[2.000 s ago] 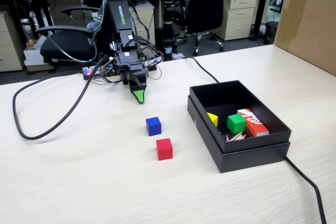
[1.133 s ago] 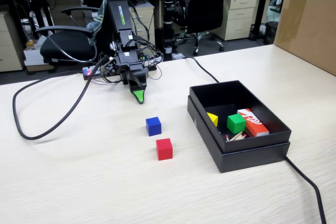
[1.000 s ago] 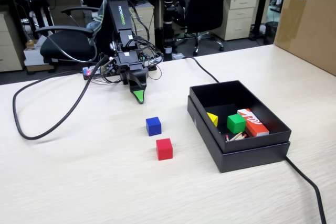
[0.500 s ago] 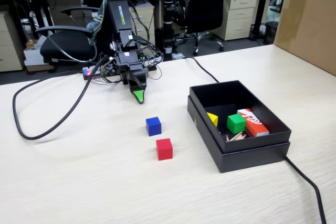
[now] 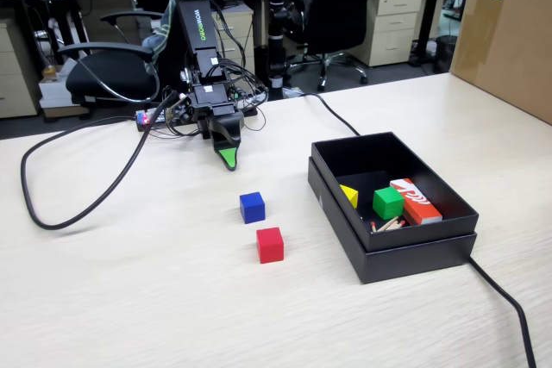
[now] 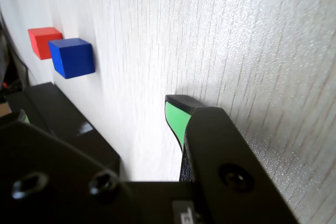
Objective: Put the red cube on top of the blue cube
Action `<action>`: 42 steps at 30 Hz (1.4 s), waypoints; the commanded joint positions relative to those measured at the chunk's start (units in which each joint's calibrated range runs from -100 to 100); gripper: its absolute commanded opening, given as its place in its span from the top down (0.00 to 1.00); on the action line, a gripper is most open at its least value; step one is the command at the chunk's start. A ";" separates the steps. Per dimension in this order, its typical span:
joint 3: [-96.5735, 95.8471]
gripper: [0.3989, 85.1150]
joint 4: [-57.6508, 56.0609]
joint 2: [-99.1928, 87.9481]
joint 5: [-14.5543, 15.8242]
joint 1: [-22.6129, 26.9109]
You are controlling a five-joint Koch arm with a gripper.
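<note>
The red cube (image 5: 270,245) lies on the pale wooden table, just in front and to the right of the blue cube (image 5: 252,207); the two stand apart. My gripper (image 5: 227,159) hangs tip-down just above the table, behind the blue cube, with nothing in it. In the wrist view the blue cube (image 6: 72,57) and the red cube (image 6: 42,40) sit at the upper left, ahead of the gripper (image 6: 100,116). Its green-padded jaws stand wide apart with bare table between them.
An open black box (image 5: 414,256) stands right of the cubes, holding a green cube (image 5: 387,202), a yellow piece (image 5: 348,196) and an orange-red box (image 5: 416,200). Black cables (image 5: 78,204) loop at the left. A cardboard box (image 5: 509,32) stands far right.
</note>
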 commanded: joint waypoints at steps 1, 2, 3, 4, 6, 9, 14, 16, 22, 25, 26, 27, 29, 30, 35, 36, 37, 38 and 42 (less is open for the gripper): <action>-0.84 0.41 -1.30 0.49 -0.15 0.00; -0.84 0.41 -1.30 0.49 -0.20 -0.05; -0.84 0.41 -1.30 0.49 -0.20 -0.05; -0.84 0.41 -1.30 0.49 -0.20 -0.05; -0.93 0.41 -1.30 0.37 -0.15 0.05; -0.75 0.42 -1.30 0.37 -0.05 0.10; 1.70 0.44 -3.12 0.26 -0.05 -0.29; 7.14 0.44 -8.82 0.26 0.49 -0.73; 37.24 0.45 -37.93 1.17 3.32 0.59; 51.02 0.47 -47.87 6.11 3.76 1.51; 55.01 0.48 -50.03 8.17 3.96 1.61; 58.90 0.48 -52.01 10.58 4.00 1.66; 68.61 0.48 -55.30 18.16 4.00 1.61; 71.51 0.48 -55.99 20.91 4.00 1.56; 85.83 0.48 -59.01 37.09 3.91 0.93; 88.82 0.48 -59.79 40.07 3.91 0.68; 91.81 0.48 -60.74 43.17 3.91 0.49; 94.63 0.48 -61.43 46.38 3.91 0.24; 102.33 0.48 -62.12 59.81 3.86 -0.44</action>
